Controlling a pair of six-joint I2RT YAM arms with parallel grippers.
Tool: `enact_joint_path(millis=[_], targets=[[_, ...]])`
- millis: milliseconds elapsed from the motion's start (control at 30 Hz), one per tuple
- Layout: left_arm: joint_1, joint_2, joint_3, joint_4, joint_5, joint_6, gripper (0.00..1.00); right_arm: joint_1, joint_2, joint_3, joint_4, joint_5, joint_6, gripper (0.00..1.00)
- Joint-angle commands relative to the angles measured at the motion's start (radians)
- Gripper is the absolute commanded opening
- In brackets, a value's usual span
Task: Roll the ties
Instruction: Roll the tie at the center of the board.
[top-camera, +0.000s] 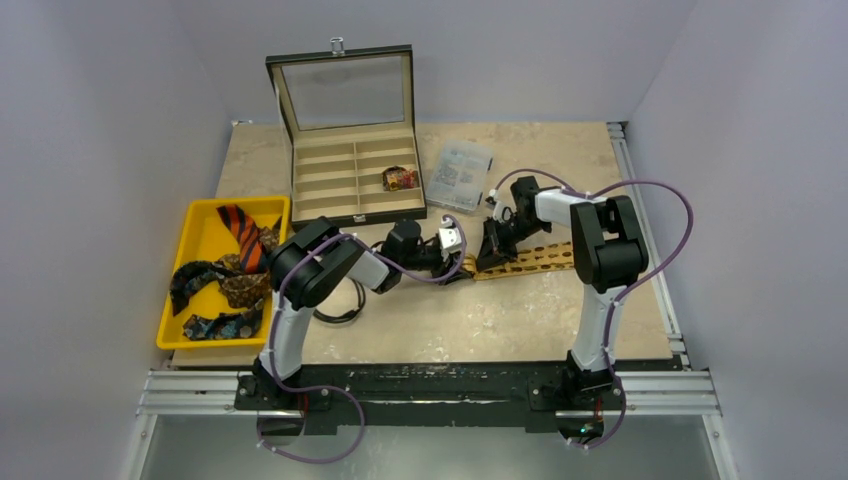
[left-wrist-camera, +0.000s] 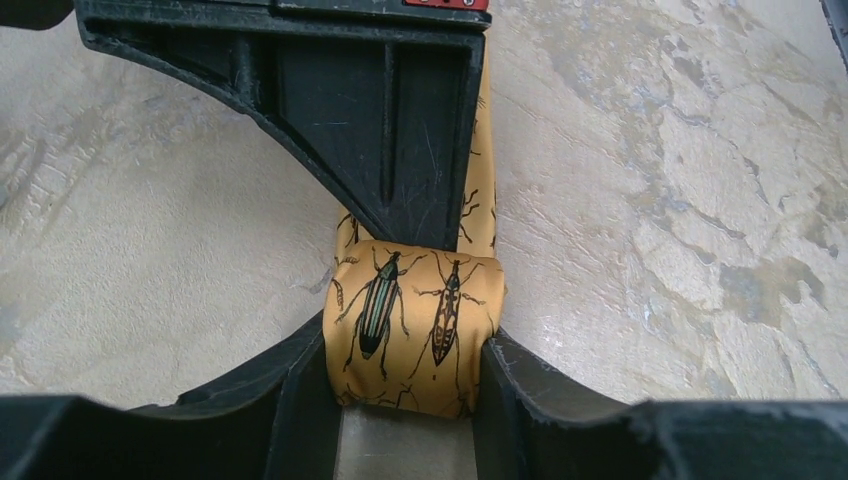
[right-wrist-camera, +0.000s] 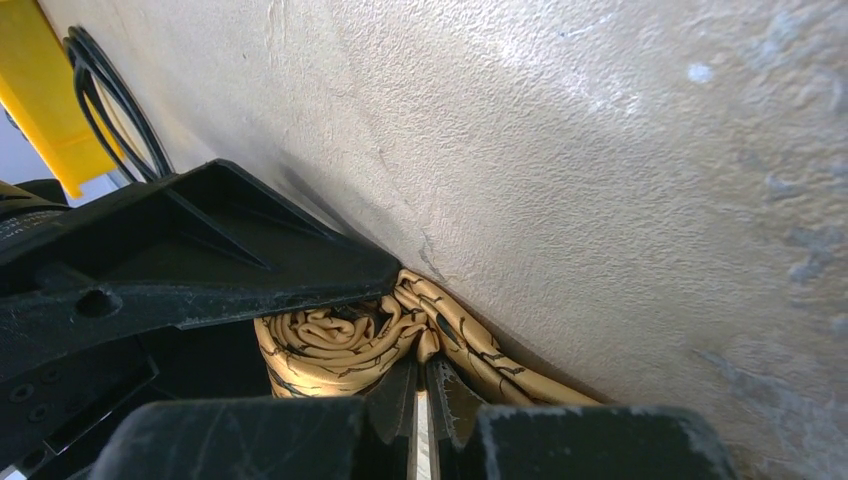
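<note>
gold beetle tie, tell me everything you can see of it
The gold beetle tie is smooth, silky-looking fabric printed with dark long-legged beetles. One end is wound into a tight roll, held between the left gripper's fingers; the shut right gripper's tips meet the roll. Its unrolled tail lies flat on the stone-look table.

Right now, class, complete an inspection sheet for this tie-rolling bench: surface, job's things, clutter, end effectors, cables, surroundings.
Surface: beige marbled table, flat.
Job's things: gold beetle-print tie partly rolled, tail flat; loose ties in yellow tray; one rolled tie in black display case.
Clutter: clear plastic box behind the tie.
End effectors: left end effector closed on the roll's sides; right end effector shut, tips at the roll; grip unclear.
Cables: purple cables along both arms; black cable loop on table.
Surroundings: grey walls; aluminium rails.
</note>
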Motion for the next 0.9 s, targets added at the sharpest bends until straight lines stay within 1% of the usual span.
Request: enact_joint_path(millis=[0,67,133,200,233,267,400,433,567,633,767,867], targets=[[-0.047,0.025,0.054,-0.012,-0.011,-0.021,0.31,0.026,0.078,-0.037,0.091,0.239,-0.072,0.00],[-0.057,0.007,0.069,-0.125,-0.049,0.006,0.23,0.026,0.059,-0.041,0.092,0.207,-0.067,0.00],[-0.057,-0.024,0.048,-0.210,-0.092,0.029,0.15,0.024,0.030,-0.042,0.082,0.151,-0.072,0.00],[-0.055,-0.065,0.008,-0.270,-0.133,0.084,0.06,0.024,-0.001,-0.037,0.060,0.116,-0.088,0.00],[-0.053,-0.080,-0.009,-0.301,-0.149,0.102,0.02,0.023,-0.020,-0.036,0.050,0.095,-0.093,0.01],[-0.047,-0.093,-0.021,-0.335,-0.163,0.115,0.00,0.021,-0.045,-0.038,0.045,0.078,-0.095,0.04],[-0.034,-0.132,-0.054,-0.461,-0.204,0.171,0.00,-0.001,-0.109,-0.036,0.014,0.011,-0.106,0.20],[-0.034,-0.136,-0.053,-0.487,-0.214,0.186,0.00,-0.008,-0.124,-0.033,0.006,-0.004,-0.107,0.23],[-0.034,-0.137,-0.034,-0.566,-0.243,0.218,0.00,-0.063,-0.167,-0.033,0.008,-0.068,-0.107,0.25],[-0.034,-0.127,-0.018,-0.583,-0.248,0.216,0.00,-0.065,-0.163,-0.037,0.019,-0.034,-0.106,0.24],[-0.034,-0.115,0.034,-0.641,-0.272,0.190,0.00,-0.065,-0.092,-0.059,0.018,0.003,-0.107,0.22],[-0.038,-0.127,0.060,-0.672,-0.292,0.169,0.00,-0.063,-0.065,-0.081,0.048,0.059,-0.106,0.21]])
